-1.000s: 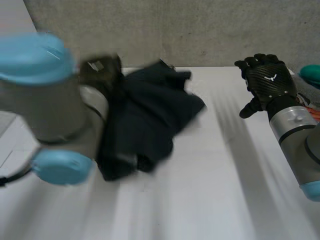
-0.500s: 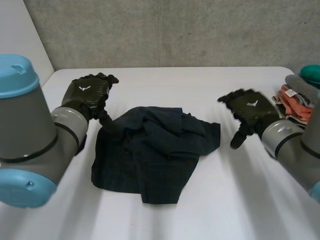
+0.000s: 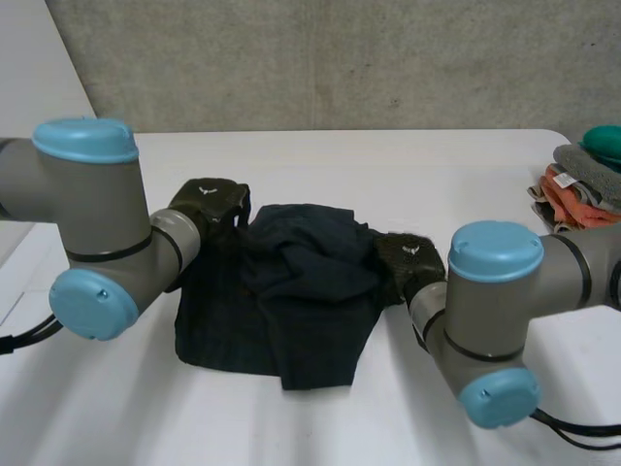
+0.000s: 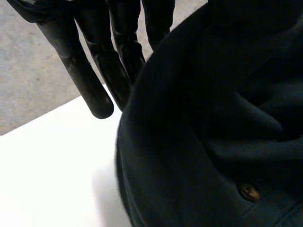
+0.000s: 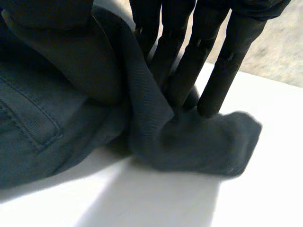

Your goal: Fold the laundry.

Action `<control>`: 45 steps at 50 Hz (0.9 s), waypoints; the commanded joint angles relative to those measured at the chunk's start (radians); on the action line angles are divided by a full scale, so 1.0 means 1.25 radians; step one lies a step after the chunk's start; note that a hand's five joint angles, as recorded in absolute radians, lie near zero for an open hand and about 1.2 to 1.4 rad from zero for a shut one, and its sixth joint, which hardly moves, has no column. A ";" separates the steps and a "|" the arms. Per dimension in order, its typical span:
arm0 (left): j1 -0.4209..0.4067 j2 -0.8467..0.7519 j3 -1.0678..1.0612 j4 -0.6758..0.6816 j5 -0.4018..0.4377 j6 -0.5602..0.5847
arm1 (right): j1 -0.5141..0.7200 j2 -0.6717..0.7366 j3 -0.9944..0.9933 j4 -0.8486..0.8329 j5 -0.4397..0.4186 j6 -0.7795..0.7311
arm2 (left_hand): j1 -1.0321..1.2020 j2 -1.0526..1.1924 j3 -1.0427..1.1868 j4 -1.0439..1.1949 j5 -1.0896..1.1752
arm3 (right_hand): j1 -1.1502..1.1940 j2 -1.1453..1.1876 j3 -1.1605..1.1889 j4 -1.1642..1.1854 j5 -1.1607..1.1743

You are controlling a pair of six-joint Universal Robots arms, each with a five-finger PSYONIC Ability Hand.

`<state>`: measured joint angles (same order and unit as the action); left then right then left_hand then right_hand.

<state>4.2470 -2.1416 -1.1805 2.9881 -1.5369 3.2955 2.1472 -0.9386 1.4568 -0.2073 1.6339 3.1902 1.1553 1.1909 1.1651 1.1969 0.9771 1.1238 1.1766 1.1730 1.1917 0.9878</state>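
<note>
A dark navy garment (image 3: 291, 291) lies crumpled in the middle of the white table (image 3: 330, 155). My left hand (image 3: 209, 201) is at its far left edge. In the left wrist view its straight fingers (image 4: 90, 80) lie against a raised fold of the garment (image 4: 213, 118), which carries a small button (image 4: 249, 191) and hides the thumb. My right hand (image 3: 410, 260) is at the garment's right edge. In the right wrist view its fingers (image 5: 189, 61) and thumb (image 5: 57, 42) pinch a fold of the cloth (image 5: 147, 109) between them.
A stack of folded clothes (image 3: 580, 194), orange and grey, sits at the table's right edge with a teal item (image 3: 604, 144) behind it. A grey wall runs along the table's far side. Both elbows hang over the table's near part.
The garment, swinging in the air a second ago, now lies on the table. Both hands have come down from open poses above the table onto its edges and closed on it.
</note>
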 commanded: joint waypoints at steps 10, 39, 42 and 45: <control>-0.099 0.271 -0.216 0.066 -0.257 -0.404 | -0.100 0.089 -0.401 -0.173 -0.137 -0.255 | 0.193 0.164 0.185 0.160 0.196 | 0.218 0.176 0.179 0.164 0.187; -0.154 0.395 -0.334 0.198 -0.344 -0.338 | -0.130 -0.067 -0.282 -0.048 -0.100 -0.262 | -0.785 -0.813 -0.792 -0.818 -0.782 | -0.759 -0.802 -0.799 -0.814 -0.790; -0.075 0.432 -0.351 0.247 -0.229 -0.230 | -0.131 -0.155 -0.234 0.095 -0.063 -0.255 | -0.785 -0.813 -0.792 -0.818 -0.782 | -0.725 -0.767 -0.764 -0.779 -0.755; 0.006 0.433 -0.360 0.280 -0.078 -0.155 | -0.127 -0.222 -0.173 0.233 -0.046 -0.222 | -0.782 -0.810 -0.790 -0.815 -0.779 | -0.689 -0.731 -0.728 -0.743 -0.720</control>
<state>4.0951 -1.6353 -1.6041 3.2514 -1.9072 2.9171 1.9840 -1.0621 1.1296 -0.1987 1.5275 2.8705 0.2171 0.2100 0.2135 0.2033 0.0502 0.2234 0.2123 0.2104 0.2120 0.0483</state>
